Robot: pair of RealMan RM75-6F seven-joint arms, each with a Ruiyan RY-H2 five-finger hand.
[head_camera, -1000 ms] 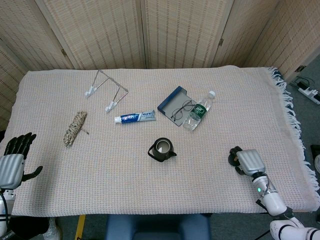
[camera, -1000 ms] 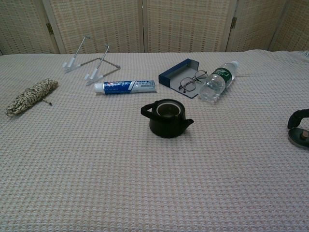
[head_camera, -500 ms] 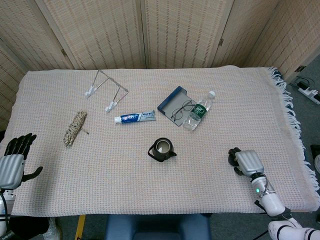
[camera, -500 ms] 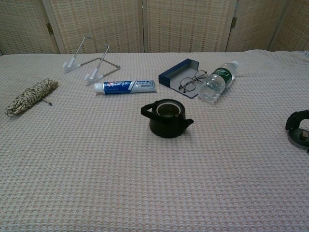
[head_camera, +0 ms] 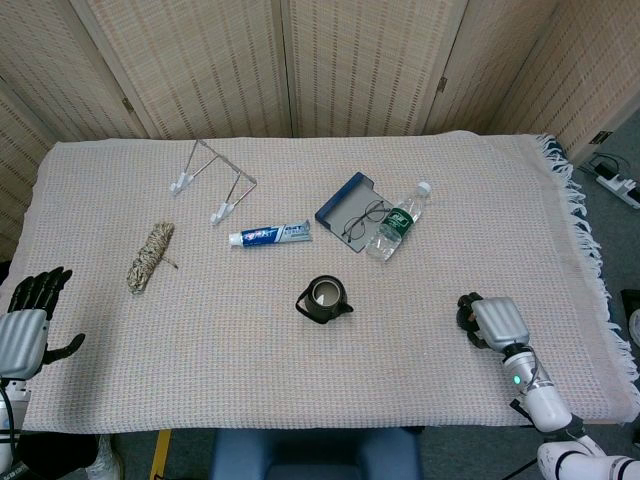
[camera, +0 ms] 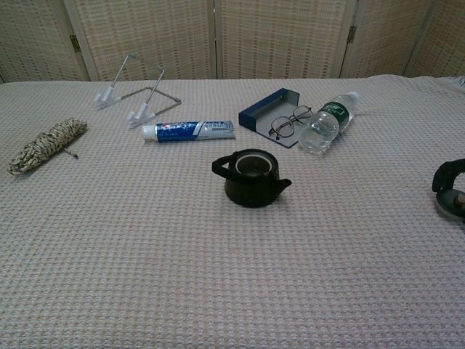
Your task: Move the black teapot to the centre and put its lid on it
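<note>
The black teapot (head_camera: 323,299) (camera: 251,177) stands upright near the middle of the cloth with its top uncovered, handle to the left and spout to the right. Its lid (camera: 453,204), a flat grey disc with a small knob, is held in my right hand at the far right edge of the chest view. My right hand (head_camera: 494,322) is over the lid with its dark fingers (camera: 444,174) curled down onto the lid's rim; the head view hides most of the lid under the hand. My left hand (head_camera: 27,323) hovers over the table's left edge, fingers spread and holding nothing.
Behind the teapot lie a toothpaste tube (head_camera: 270,234), a blue case with glasses (head_camera: 352,213) and a water bottle (head_camera: 397,222). A metal wire stand (head_camera: 212,180) and a rope bundle (head_camera: 149,256) sit at the left. The cloth's fringed edge (head_camera: 588,250) runs down the right.
My right hand has shifted slightly to the right with the lid since half a second ago. The teapot and my left hand have not moved.
</note>
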